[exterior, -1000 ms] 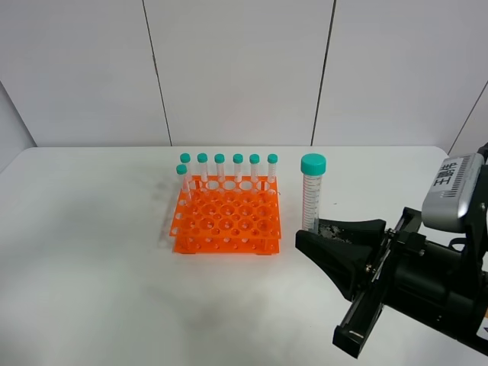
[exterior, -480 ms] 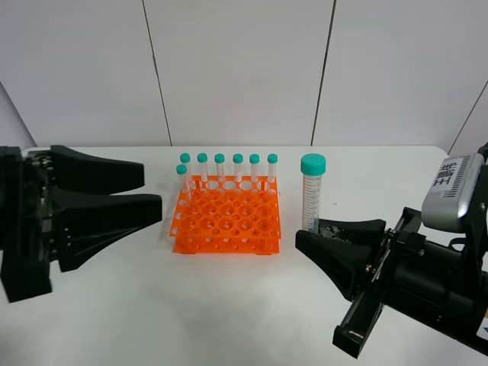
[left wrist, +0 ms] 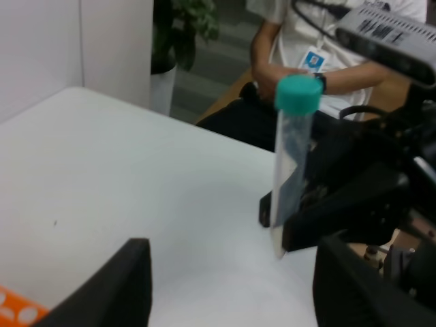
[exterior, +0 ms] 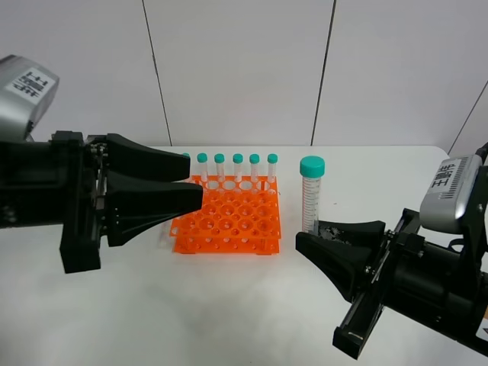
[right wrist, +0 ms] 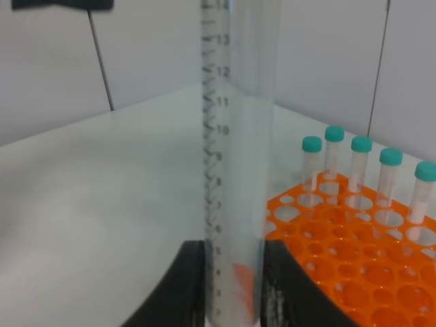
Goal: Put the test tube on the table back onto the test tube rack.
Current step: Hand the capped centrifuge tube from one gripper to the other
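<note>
The test tube (exterior: 312,194) stands upright just right of the orange test tube rack (exterior: 229,221), teal cap on top, with my right gripper (exterior: 314,231) shut on its lower end. The right wrist view shows the clear graduated tube (right wrist: 235,136) between the two black fingers (right wrist: 187,286). My left gripper (exterior: 192,183) hovers open over the rack's left edge and holds nothing. Its wrist view looks between the spread fingers (left wrist: 116,286) at the held tube (left wrist: 293,157). Several identical capped tubes (exterior: 237,169) fill the rack's back row.
The white table (exterior: 229,305) spreads in front of the rack, with white wall panels behind it. The left wrist view shows a seated person (left wrist: 300,48) and a plant (left wrist: 184,27) beyond the table's far edge, plus a corner of the rack (left wrist: 17,310).
My left arm has come in from the left, risen and moved right until its fingers cover the rack's left tubes. The right gripper and the tube have not moved.
</note>
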